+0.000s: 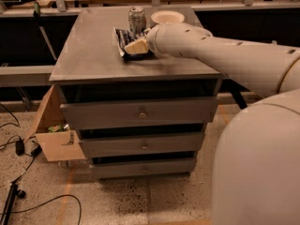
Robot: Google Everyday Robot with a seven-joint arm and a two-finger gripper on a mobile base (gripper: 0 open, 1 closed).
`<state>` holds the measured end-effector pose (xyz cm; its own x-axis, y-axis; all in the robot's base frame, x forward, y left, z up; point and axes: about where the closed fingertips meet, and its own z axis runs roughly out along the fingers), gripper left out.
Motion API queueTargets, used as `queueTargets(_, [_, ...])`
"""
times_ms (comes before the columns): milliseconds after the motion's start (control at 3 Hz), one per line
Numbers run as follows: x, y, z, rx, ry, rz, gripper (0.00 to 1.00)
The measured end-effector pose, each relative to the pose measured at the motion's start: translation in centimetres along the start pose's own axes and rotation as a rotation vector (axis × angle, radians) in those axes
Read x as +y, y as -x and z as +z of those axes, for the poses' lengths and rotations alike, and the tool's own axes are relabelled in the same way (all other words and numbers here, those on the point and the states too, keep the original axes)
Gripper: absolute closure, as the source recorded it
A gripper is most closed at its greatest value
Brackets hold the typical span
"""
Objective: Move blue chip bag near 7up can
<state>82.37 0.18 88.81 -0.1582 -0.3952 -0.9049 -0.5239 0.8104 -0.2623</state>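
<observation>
Placing step in hand: gripper (137, 46) low over cabinet top (89, 55), open at bag (123, 40). Bag just beside can (137, 18), front-left. Next: move away without knocking can.

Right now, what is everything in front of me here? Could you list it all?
blue chip bag: one, dark navy, on the cabinet top, just in front of the can
7up can: one, silvery-grey, upright near the back of the cabinet top
dish: one, white, at the back, right of the can
cabinet: one, grey, three drawers, middle of the view
cardboard box: one, brown, on the floor left of the cabinet
cables: a few, black, on the floor at lower left
arm: one, cream, reaching in from the right over the cabinet top
pincer: one, cream, open at the bag
robot body: one, cream, lower right foreground
</observation>
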Motion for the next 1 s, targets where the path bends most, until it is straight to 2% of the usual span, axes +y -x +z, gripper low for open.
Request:
queueTargets(333, [-0.8,0.6,-1.4,-0.004,-0.009,0.005,0.00])
queueTargets(667, [-2.0,2.8,-4.7,-0.040,-0.011,0.004,0.00])
queueTargets(1000, [-2.9,4.4,-10.3,-0.092,-0.016,0.004,0.00])
